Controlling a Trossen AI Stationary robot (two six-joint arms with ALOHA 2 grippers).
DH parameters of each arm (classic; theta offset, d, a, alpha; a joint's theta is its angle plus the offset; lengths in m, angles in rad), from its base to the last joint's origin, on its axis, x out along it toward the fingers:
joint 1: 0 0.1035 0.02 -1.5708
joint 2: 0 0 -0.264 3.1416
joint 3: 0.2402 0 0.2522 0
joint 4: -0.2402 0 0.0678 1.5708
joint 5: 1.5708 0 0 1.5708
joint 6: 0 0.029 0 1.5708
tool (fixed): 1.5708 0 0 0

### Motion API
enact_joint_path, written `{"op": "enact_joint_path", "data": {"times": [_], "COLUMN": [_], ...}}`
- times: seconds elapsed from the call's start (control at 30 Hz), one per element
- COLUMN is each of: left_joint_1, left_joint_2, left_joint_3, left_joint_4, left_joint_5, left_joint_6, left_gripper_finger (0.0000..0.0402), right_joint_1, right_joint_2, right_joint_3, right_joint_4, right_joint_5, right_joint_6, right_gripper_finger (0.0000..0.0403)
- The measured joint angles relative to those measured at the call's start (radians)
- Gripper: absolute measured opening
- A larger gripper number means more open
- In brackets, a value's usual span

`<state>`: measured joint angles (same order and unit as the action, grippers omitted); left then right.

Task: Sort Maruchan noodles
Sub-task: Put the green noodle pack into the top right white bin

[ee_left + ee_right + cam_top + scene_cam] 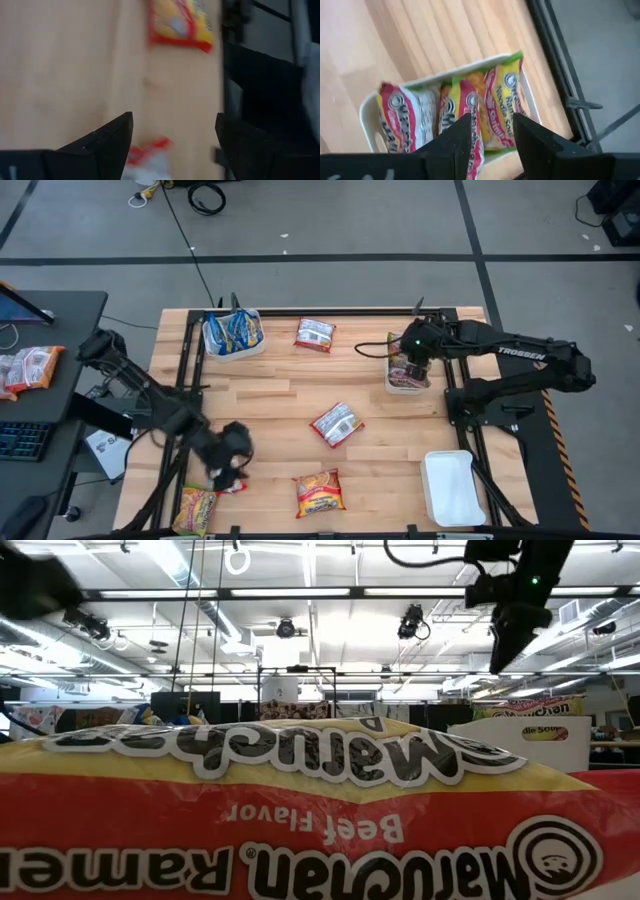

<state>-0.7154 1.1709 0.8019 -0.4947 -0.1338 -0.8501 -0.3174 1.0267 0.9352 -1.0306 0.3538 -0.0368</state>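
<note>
Left gripper (232, 465) spread wide, well above a silver-red packet (232, 484) near the worktop's (280, 405) front-left corner. Best centred before closing across the packet's short side. Right gripper (408, 365) parted, empty, above a white tray (388, 379) holding packets.

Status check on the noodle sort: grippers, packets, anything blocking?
Left gripper open, well above a packet at the table's front-left. Right gripper open above the right tray of packets. Nothing blocking.
</note>
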Motion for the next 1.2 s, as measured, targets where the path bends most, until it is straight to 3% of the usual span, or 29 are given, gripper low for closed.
{"op": "enact_joint_path", "data": {"times": [0.27,0.37,0.5,0.7,0.83,1.03,1.2], "left_joint_1": [-0.264,-0.338,-0.390,-0.384,-0.393,-0.423,-0.446], "left_joint_2": [0.005,0.035,0.104,0.197,0.243,0.297,0.399], "left_joint_3": [0.025,0.025,0.025,0.026,0.072,0.110,0.109], "left_joint_4": [-0.062,-0.111,-0.104,0.028,-0.046,-0.075,-0.081], "left_joint_5": [0.008,0.013,0.061,0.168,0.279,0.295,0.284], "left_joint_6": [-0.446,-0.528,-0.547,-0.527,-0.542,-0.525,-0.432], "left_gripper_finger": [0.0288,0.0288,0.0288,0.0273,0.0257,0.0237,0.0227], "right_joint_1": [0.070,0.106,0.165,0.293,0.368,0.425,0.464], "right_joint_2": [0.000,0.000,0.000,0.001,0.001,0.001,0.001], "right_joint_3": [0.006,0.006,0.006,0.006,0.006,0.006,0.006], "right_joint_4": [0.051,0.053,0.063,0.106,0.225,0.463,0.557], "right_joint_5": [0.010,0.040,0.051,0.099,0.149,0.154,0.151], "right_joint_6": [0.108,0.147,0.187,0.228,0.212,0.135,0.138], "right_gripper_finger": [0.0143,0.0142,0.0142,0.0141,0.0141,0.0141,0.0141]}}
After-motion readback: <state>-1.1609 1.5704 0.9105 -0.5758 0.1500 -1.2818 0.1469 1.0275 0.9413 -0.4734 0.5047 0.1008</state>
